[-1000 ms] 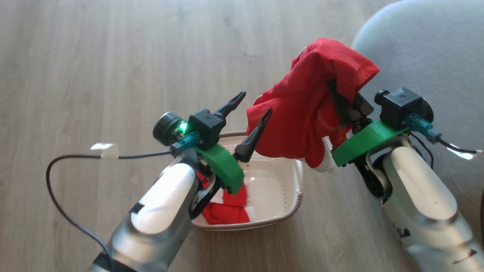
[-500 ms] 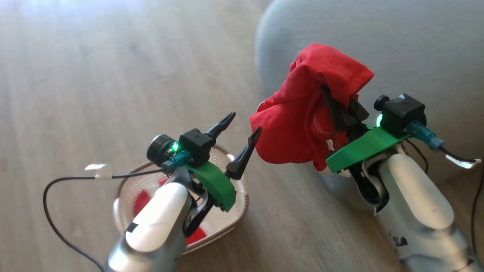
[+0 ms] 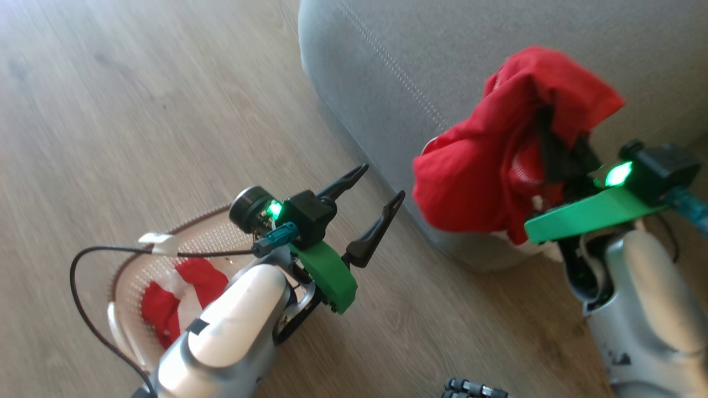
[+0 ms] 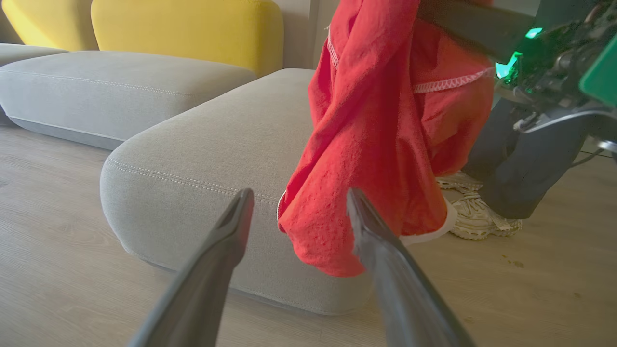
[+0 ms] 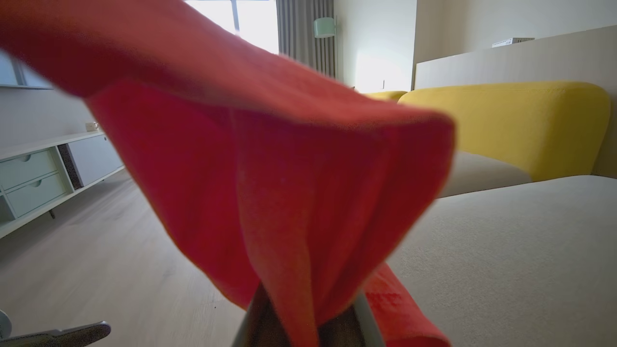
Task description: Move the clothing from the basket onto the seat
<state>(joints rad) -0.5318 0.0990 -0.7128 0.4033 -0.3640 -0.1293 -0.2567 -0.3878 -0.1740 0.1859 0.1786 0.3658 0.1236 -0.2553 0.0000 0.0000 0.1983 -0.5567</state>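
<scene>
My right gripper (image 3: pixel 547 135) is shut on a plain red piece of clothing (image 3: pixel 487 177), which hangs in the air in front of the grey seat (image 3: pixel 420 50) near its rounded corner. The right wrist view shows that fabric (image 5: pixel 289 193) draped over the shut gripper (image 5: pixel 308 320), with the seat (image 5: pixel 506 260) beyond. My left gripper (image 3: pixel 381 181) stands open and empty above the floor, right of the cream basket (image 3: pixel 133 260). A red-and-white garment (image 3: pixel 182 287) lies in the basket. The left wrist view shows the open gripper (image 4: pixel 299 197) facing the hanging clothing (image 4: pixel 376 144) and the seat (image 4: pixel 193 144).
A person's dark trouser leg (image 4: pixel 520 159) and pale shoe (image 4: pixel 475 214) stand on the wooden floor (image 3: pixel 138 110) beyond the hanging fabric. Yellow backrests (image 4: pixel 188 29) rise behind the grey cushions. A pale sideboard (image 5: pixel 38 168) lines the far wall.
The head view has swung right, so the basket now sits lower left and the seat spreads across the top. The right gripper still holds the red clothing, closer to the seat.
</scene>
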